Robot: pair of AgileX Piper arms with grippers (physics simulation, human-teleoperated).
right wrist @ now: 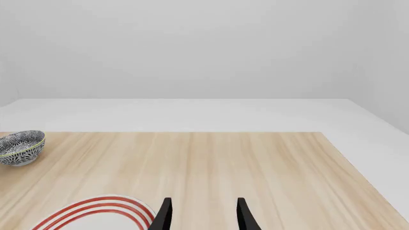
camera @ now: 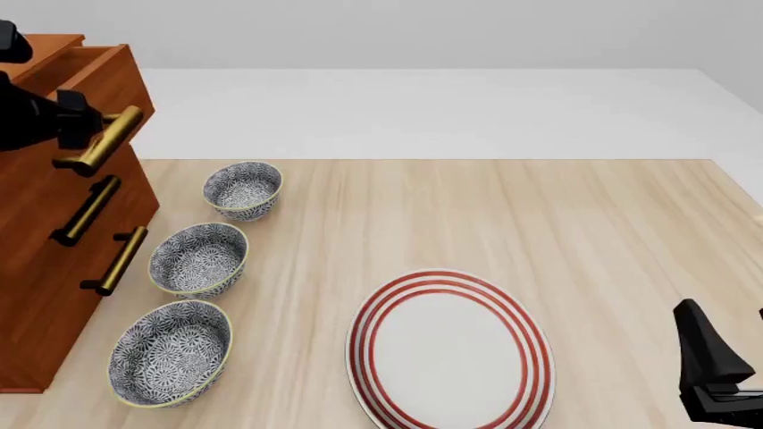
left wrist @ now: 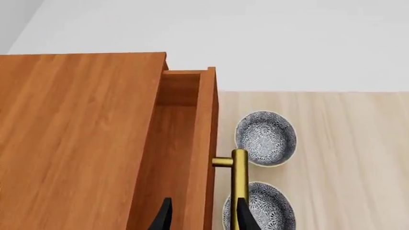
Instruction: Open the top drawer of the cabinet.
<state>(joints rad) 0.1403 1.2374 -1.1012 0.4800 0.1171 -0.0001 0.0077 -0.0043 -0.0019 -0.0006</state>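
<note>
The cabinet (camera: 48,268) stands at the table's left edge, and its top shows in the left wrist view (left wrist: 76,134). The top drawer (camera: 113,80) is pulled partly out, and its inside shows in the left wrist view (left wrist: 172,143). Its brass handle (camera: 102,138) sticks out from the front. My left gripper (camera: 60,121) is at that handle. In the left wrist view the left gripper (left wrist: 203,215) has its fingers wide apart, with the drawer front between them and the handle (left wrist: 239,177) against one finger. My right gripper (camera: 727,326) is open and empty at the near right, and also shows in the right wrist view (right wrist: 203,213).
Three blue patterned bowls (camera: 243,189) (camera: 199,259) (camera: 171,351) stand in a row just right of the cabinet. A white plate with red rings (camera: 448,353) lies at the near middle. The two lower drawers are closed, and their handles (camera: 89,210) (camera: 116,259) stick out.
</note>
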